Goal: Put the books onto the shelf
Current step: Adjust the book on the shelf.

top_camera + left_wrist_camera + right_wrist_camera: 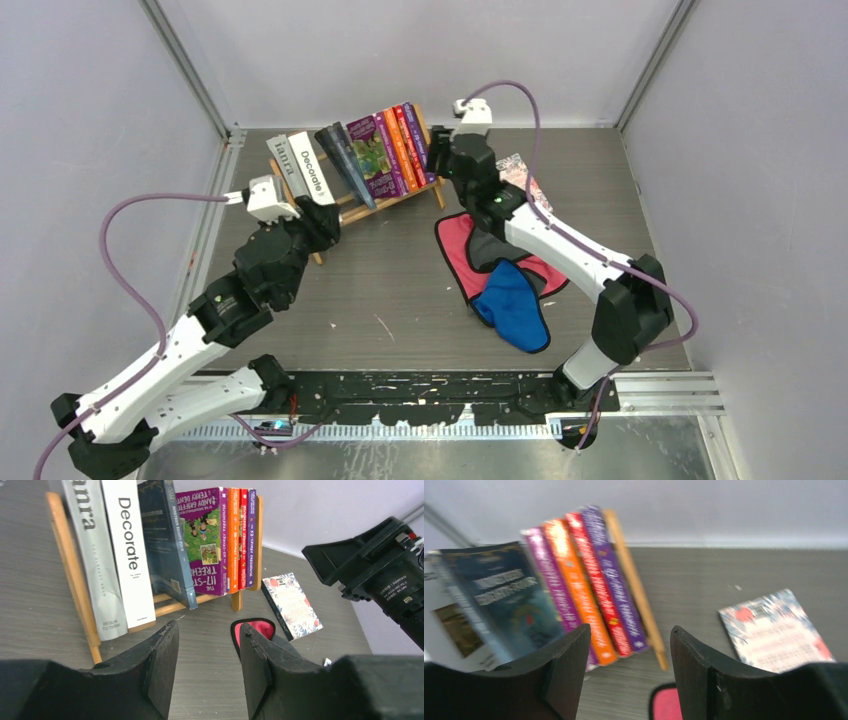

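Seven books stand on the wooden shelf (75,575), which sits at about 11 o'clock on the desk (400,300) in the top view. From its left end they run: one grey book (92,555), one white "Decorate" book (131,555), one dark blue book (162,545) that leans, and one purple treehouse book (202,540). Then come one orange paperback (233,540), one red paperback (243,540) and one purple paperback (251,540) against the right end piece. An eighth, the floral book (292,605), lies flat on the desk at about 1 o'clock, just beyond the shelf's right end.

The left fingers (162,670) stand apart with nothing between them, near the shelf's left end. The right fingers (566,675) are likewise spread and empty, near its right end.

Three cloths lie toward 4 o'clock: one red cloth (455,250), one grey cloth (490,248) and one blue cloth (512,308).
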Robot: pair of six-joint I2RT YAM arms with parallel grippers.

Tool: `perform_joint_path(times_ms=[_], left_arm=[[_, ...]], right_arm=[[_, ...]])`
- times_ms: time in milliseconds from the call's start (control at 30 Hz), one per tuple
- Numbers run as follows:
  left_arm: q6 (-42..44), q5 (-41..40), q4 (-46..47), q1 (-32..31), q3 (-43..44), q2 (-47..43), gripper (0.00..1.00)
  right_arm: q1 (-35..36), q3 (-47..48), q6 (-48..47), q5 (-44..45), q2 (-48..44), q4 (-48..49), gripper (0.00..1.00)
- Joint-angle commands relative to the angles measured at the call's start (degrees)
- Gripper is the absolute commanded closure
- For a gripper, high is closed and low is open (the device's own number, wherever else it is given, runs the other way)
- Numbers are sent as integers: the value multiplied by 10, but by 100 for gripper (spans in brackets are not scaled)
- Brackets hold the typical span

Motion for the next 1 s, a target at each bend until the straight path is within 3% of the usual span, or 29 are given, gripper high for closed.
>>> perform_joint_path(times_ms=[0, 367, 967], left_arm=[[-35, -37, -33, 3, 8, -34, 51], [-50, -44, -59, 3, 12, -75, 52], [-45, -45, -64, 3, 3, -99, 50]], right_arm=[[55, 101, -65, -34, 48, -31, 36], [136, 281, -122, -70, 187, -132, 38], [167, 379, -141, -81, 289, -172, 39]])
